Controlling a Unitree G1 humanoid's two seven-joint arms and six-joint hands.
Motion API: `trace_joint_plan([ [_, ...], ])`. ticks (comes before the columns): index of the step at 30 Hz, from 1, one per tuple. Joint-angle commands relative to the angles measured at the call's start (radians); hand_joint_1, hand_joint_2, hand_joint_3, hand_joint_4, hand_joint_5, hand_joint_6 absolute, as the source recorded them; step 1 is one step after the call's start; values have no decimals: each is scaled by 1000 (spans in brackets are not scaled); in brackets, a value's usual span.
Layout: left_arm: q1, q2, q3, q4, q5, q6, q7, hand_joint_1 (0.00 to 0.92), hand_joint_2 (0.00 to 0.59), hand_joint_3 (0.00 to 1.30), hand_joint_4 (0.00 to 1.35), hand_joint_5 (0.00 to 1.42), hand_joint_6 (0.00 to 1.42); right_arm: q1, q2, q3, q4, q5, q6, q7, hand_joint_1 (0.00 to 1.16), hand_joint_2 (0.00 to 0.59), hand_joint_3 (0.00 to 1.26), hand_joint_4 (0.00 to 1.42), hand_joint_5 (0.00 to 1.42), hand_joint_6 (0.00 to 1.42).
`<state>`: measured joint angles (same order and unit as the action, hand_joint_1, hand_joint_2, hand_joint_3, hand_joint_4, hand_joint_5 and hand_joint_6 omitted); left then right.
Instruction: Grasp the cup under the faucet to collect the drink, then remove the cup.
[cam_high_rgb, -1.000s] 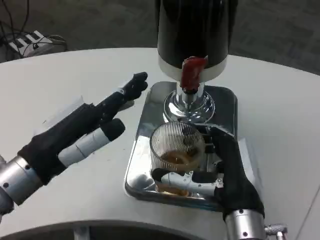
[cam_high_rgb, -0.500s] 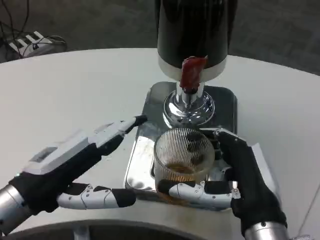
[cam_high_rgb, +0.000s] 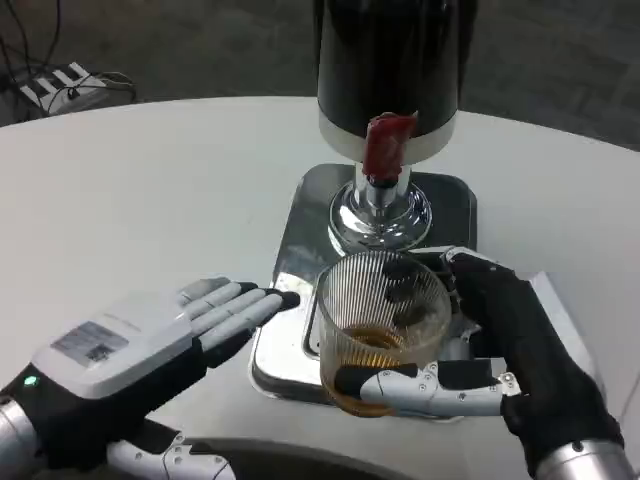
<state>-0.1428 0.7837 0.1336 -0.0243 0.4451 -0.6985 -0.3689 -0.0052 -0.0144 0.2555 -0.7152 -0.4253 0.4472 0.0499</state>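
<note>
Head view: you are looking down at the white table (cam_high_rgb: 150, 170), with the dispenser (cam_high_rgb: 392, 70) at the far side on a steel tray (cam_high_rgb: 455, 205).
Cup: the ribbed glass cup (cam_high_rgb: 380, 320) sits over the near part of the tray, in front of the red faucet lever (cam_high_rgb: 385, 145), with some amber drink in its bottom.
Right hand: your right hand (cam_high_rgb: 500, 350) is wrapped round the cup, thumb across its near side, fingers behind.
Left hand: your left hand (cam_high_rgb: 150, 360) is held flat above the table near the tray's left edge, fingers straight, holding nothing.
Done: I judge the grasp and collecting complete.
Left: carry the cup clear of the tray.
</note>
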Motion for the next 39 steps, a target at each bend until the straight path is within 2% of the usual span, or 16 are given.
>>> trace_joint_plan([
  [1,89,32,40,-142,-14,67,-30,0,58,0,0,0,0,45,-14,-2,-96,12,25,38,1031,50,1046,1179,1308,1424],
  [8,219,27,129,-310,-55,169,-55,0,68,0,0,0,0,171,-47,53,-214,-8,48,74,1031,50,1046,1179,1304,1424],
  [12,301,9,173,-374,-76,183,-48,0,81,0,0,0,0,219,-52,81,-252,-15,60,84,1031,50,1044,1170,1304,1424],
  [16,390,-14,194,-436,-93,183,-52,0,82,0,0,0,0,228,-67,95,-288,-37,67,95,1031,50,1042,1167,1304,1424],
  [24,478,-45,193,-523,-97,167,-54,0,87,0,0,0,0,210,-87,81,-327,-54,90,134,1031,50,1042,1166,1304,1424],
  [39,433,-59,152,-532,-87,213,-58,0,88,0,0,0,0,203,-81,54,-332,-53,102,156,1031,50,1042,1166,1304,1424],
])
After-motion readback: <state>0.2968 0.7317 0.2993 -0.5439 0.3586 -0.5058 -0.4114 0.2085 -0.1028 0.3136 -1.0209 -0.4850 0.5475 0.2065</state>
